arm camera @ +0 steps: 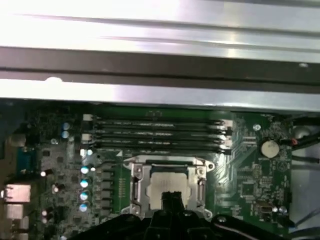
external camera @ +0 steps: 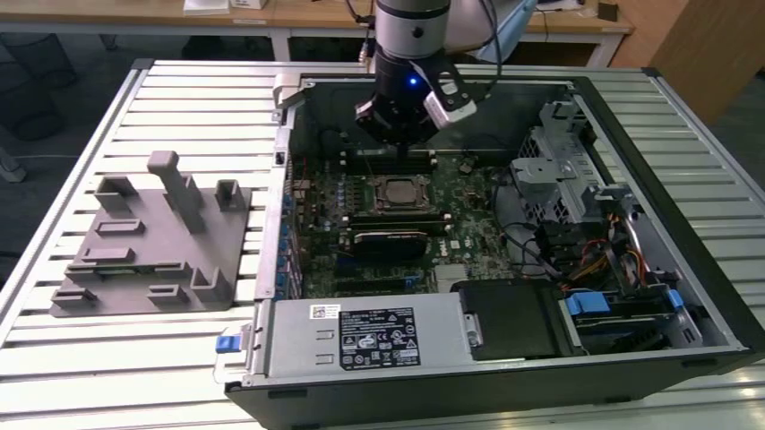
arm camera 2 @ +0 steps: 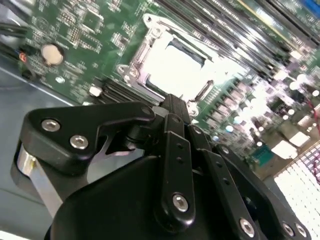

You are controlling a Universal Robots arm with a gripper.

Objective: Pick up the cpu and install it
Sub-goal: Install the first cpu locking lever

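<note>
The cpu (external camera: 393,192) lies flat in the metal-framed socket (external camera: 373,204) on the green motherboard inside the open computer case. Its pale silvery top shows in both wrist views (arm camera 2: 176,67) (arm camera: 167,184), with the socket frame (arm camera: 135,185) around it. My gripper (external camera: 390,136) hangs above the board, just behind the socket and over the memory slots (arm camera: 157,134). Its black fingers (arm camera 2: 173,106) come together in one narrow tip (arm camera: 172,196) with nothing seen between them.
A grey plastic fixture (external camera: 150,242) with upright posts lies on the slatted table, on the exterior view's left. Inside the case are a black finned block (external camera: 389,240), a power supply (external camera: 358,336) at the front, and drive cages with cables (external camera: 586,206) on the exterior view's right.
</note>
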